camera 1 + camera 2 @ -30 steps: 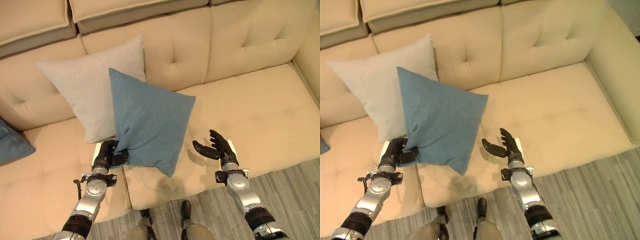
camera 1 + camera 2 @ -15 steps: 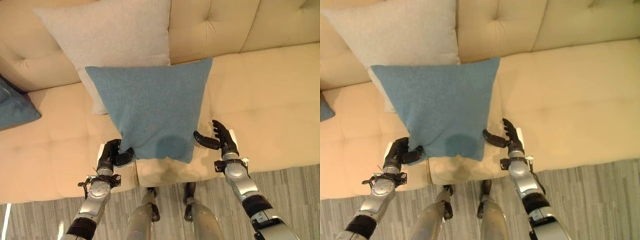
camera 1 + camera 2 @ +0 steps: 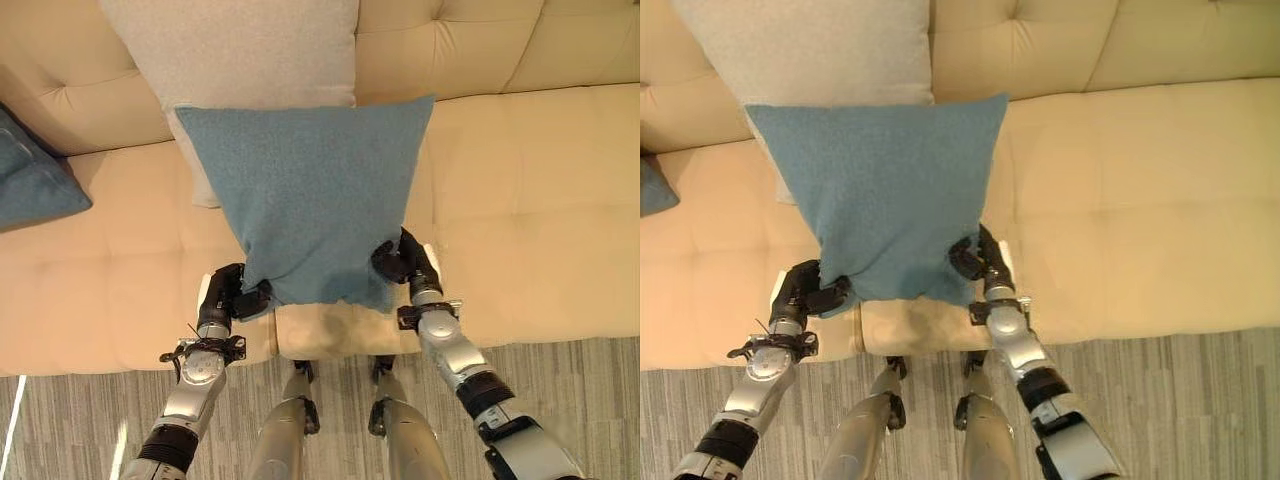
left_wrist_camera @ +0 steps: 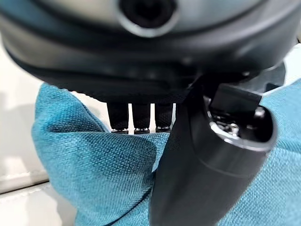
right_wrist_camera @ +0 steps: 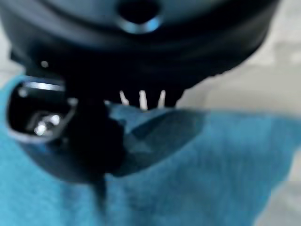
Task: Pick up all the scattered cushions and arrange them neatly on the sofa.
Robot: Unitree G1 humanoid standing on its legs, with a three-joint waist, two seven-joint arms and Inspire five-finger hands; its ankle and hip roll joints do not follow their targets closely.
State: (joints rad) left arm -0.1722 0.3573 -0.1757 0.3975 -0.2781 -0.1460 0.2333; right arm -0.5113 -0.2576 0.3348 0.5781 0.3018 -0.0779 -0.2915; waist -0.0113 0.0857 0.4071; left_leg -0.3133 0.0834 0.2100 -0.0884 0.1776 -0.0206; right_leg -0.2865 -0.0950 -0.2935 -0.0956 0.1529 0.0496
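Nearest the robot, the right hand (image 3: 398, 262), which was hanging open and apart from the cloth 0.5 s ago, is now closing in on the lower right corner of the teal cushion (image 3: 305, 205); the right wrist view is showing its thumb (image 5: 94, 141) pressing into a fold of teal fabric, but the pinch is not made yet. The left hand (image 3: 232, 296) is still gripping the lower left corner, its thumb (image 4: 197, 179) and fingers (image 4: 134, 115) bunching the cloth between them. So only 1 hand is now carrying the cushion by its bottom edge, as it was a moment back.

The cushion is hanging square and upright over the front of the sofa (image 3: 520, 170) seat, no longer swinging on a diagonal as it was 1.0 s ago. Behind it, the grey cushion (image 3: 240, 60) is leaning against the backrest, partly overlapped. Off to the robot's left, another blue cushion (image 3: 35, 185) is lying on the seat by the backrest.

A second grip will probably give the robot control over tilt, so the placing step seems close: leaning the teal cushion back beside or against the grey one.
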